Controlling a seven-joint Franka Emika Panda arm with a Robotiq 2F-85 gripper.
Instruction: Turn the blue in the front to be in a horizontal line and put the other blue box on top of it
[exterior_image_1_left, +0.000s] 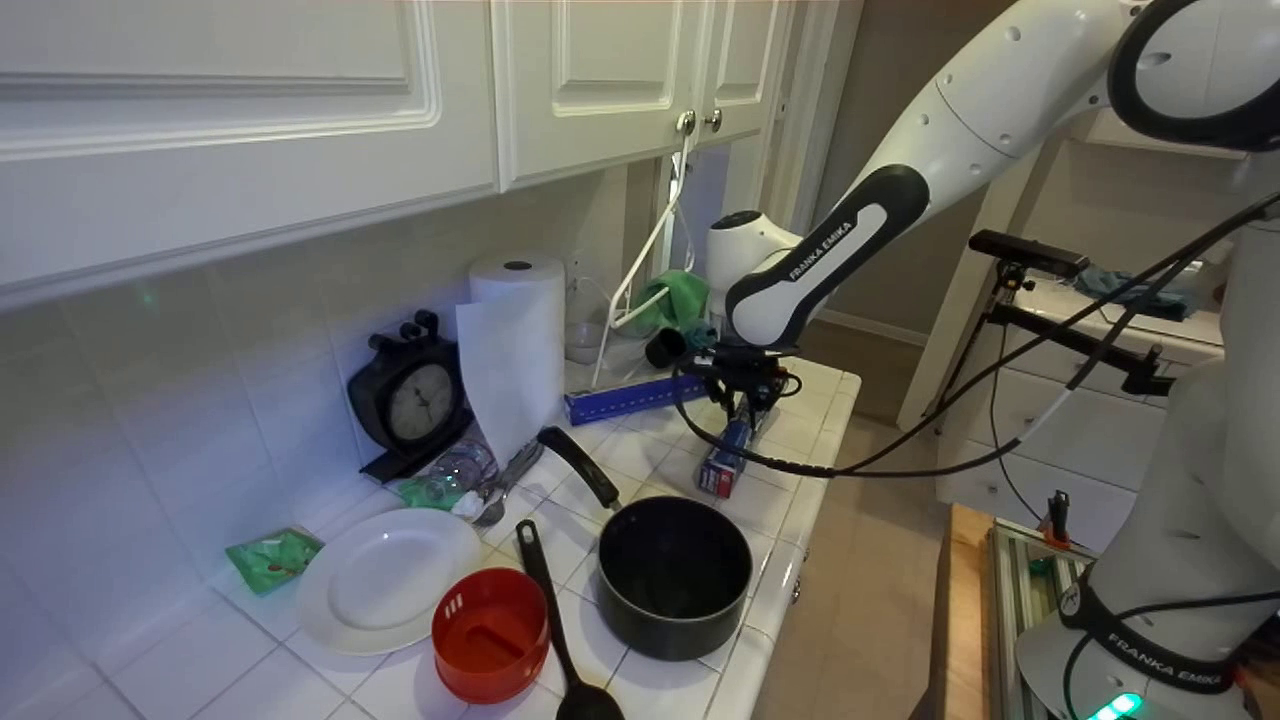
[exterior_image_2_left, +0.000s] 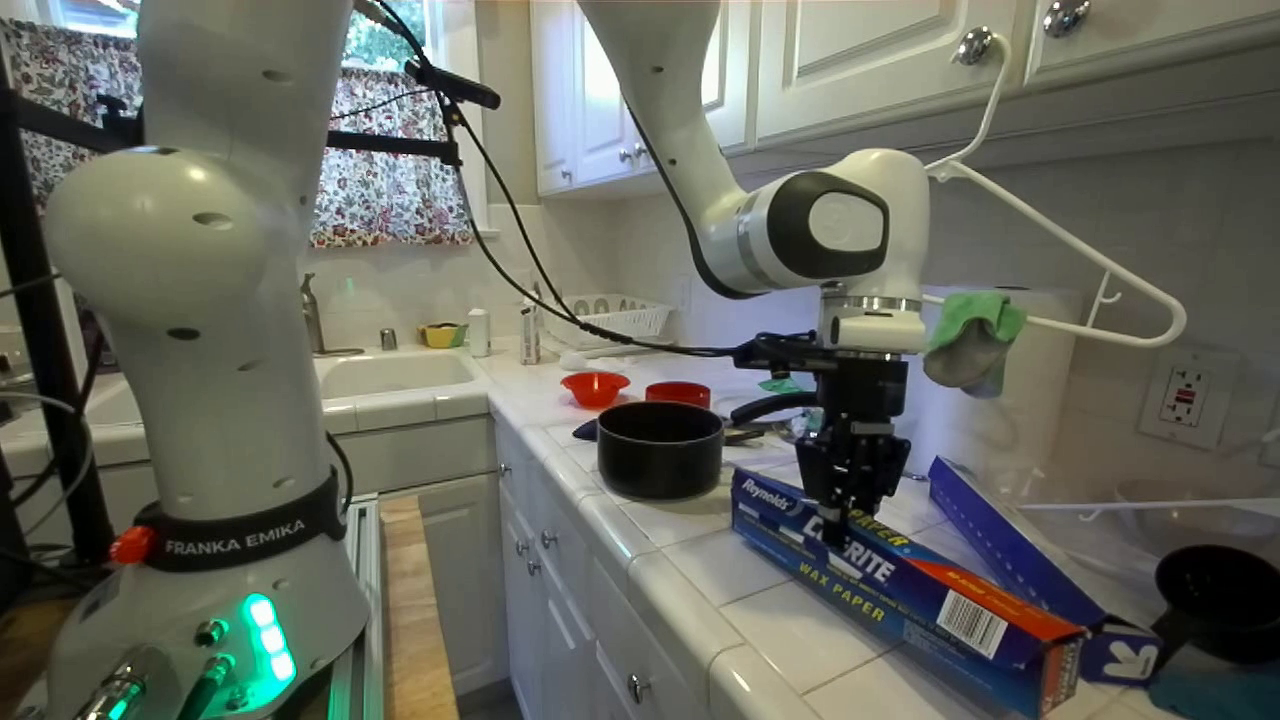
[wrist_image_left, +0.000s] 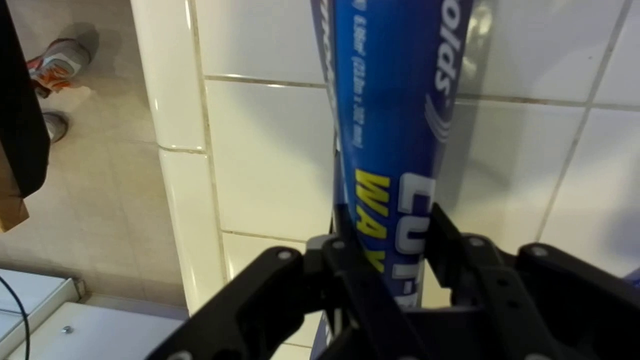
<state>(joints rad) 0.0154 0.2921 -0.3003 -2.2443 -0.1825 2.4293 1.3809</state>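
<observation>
The blue in the front, a labelled wax paper carton (exterior_image_1_left: 735, 440) (exterior_image_2_left: 890, 590), lies on the white tiled counter, running along the counter's front edge. It fills the middle of the wrist view (wrist_image_left: 390, 100). My gripper (exterior_image_1_left: 745, 405) (exterior_image_2_left: 848, 520) points down over the carton, with one finger on each long side. In the wrist view the fingers (wrist_image_left: 390, 220) press against both sides of it. I cannot tell whether the carton is lifted at all. The other blue box (exterior_image_1_left: 632, 400) (exterior_image_2_left: 1015, 555), slim and dark violet-blue, lies behind it, nearer the wall, at an angle to the carton.
A black pot (exterior_image_1_left: 675, 580) (exterior_image_2_left: 660, 450) stands beyond the carton's end, its handle towards the wall. A paper towel roll (exterior_image_1_left: 520, 340) stands behind. A white hanger (exterior_image_2_left: 1075, 250) with a green cloth hangs near the arm. A black cup (exterior_image_2_left: 1215, 600) is beside the slim box.
</observation>
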